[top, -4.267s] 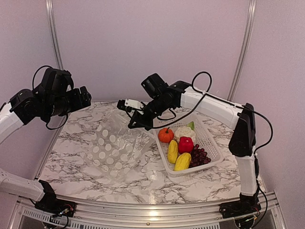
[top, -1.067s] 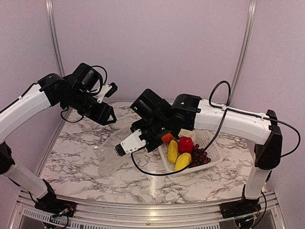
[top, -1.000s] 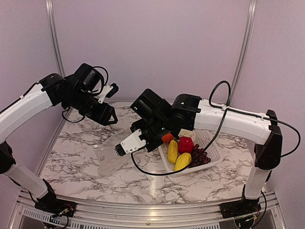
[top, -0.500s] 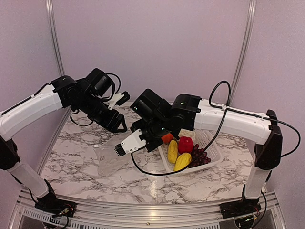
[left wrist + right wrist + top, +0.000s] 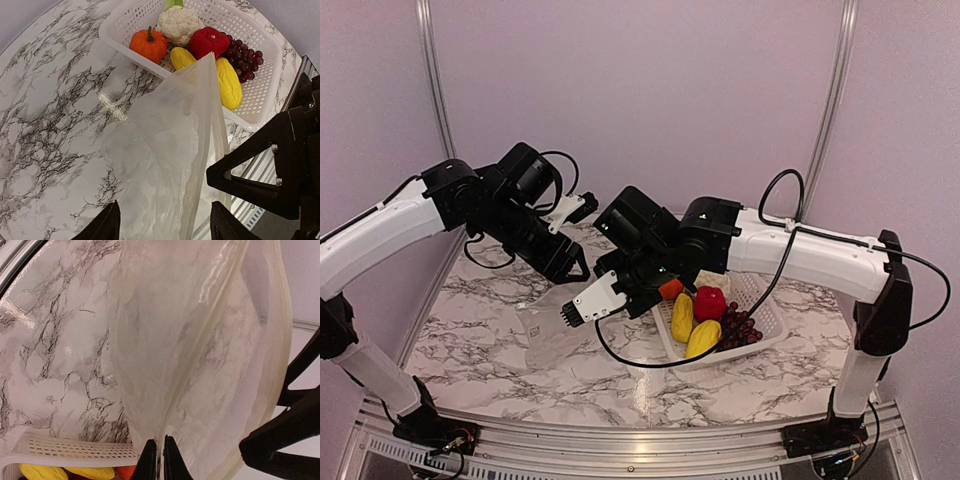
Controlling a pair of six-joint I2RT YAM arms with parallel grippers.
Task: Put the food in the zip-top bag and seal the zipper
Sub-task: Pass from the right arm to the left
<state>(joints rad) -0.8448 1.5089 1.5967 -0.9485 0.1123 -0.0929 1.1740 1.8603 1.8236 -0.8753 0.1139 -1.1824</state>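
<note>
The white basket (image 5: 116, 36) sat on the marble table (image 5: 45, 100) and held all the food. The orange pumpkin (image 5: 148, 44) lay at one end with the cauliflower (image 5: 178, 24) touching it. The red pepper (image 5: 208, 41) was next along, and the dark grapes (image 5: 243, 55) were just beyond the pepper. The two yellow pieces (image 5: 228, 82) lay against the basket wall nearest the bag.

The zip-top bag (image 5: 170, 145) was just beside that wall. Its lower part lay crumpled on the table, and one edge was drawn up into a slack, tent-like sheet that overlapped the basket rim in the left wrist view. Nothing was inside the bag.

The right pincer (image 5: 160, 460) was clenched, its two thin fingertips pressed together on a fold of the bag's film, with the basket just below it in its own camera. A thicker cream band along the lifted edge was probably the zipper (image 5: 286, 325), though the glare made that hard to confirm.

The left pincer (image 5: 165, 225) was released, its jaws wide apart on the side of the bag away from the basket. The raised plastic ran down between its fingers (image 5: 107, 227). I could not tell whether either finger touched the film. The two pincers were close together beside the basket, both above the table.
</note>
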